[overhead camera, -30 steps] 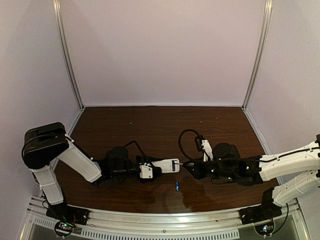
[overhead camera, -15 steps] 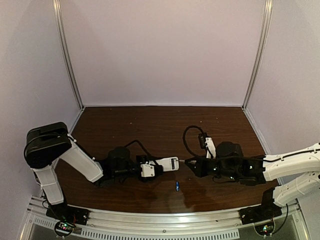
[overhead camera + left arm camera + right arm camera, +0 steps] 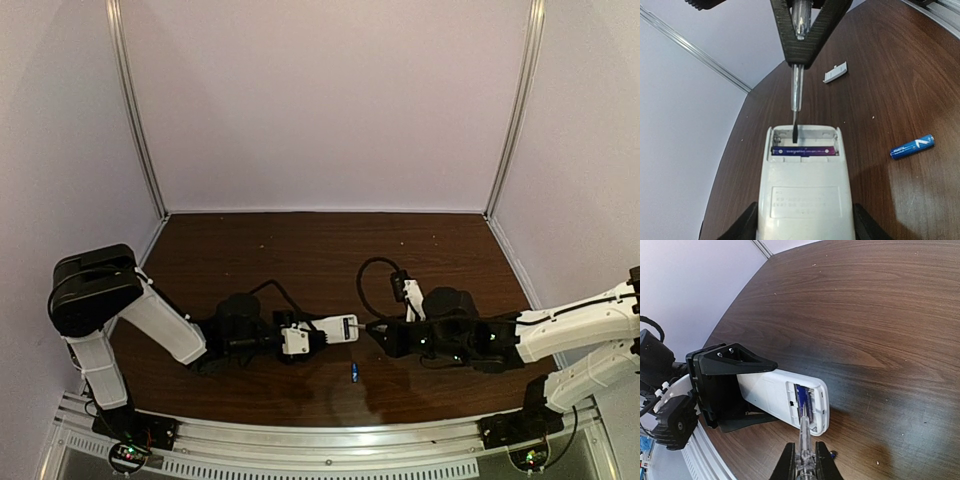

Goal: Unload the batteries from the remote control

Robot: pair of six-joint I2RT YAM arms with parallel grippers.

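Left fingers (image 3: 744, 229) gripping wide, right fingers (image 3: 787, 464) pinched

Dark brown wooden table (image 3: 300, 250) bearing slim white plastic remote control (image 3: 338, 328), one end clamped in left gripper (image 3: 305, 340), thin silvery screwdriver (image 3: 366, 325) in right gripper (image 3: 380, 333) at its other end, small blue cylindrical battery (image 3: 354, 372) loose nearby.
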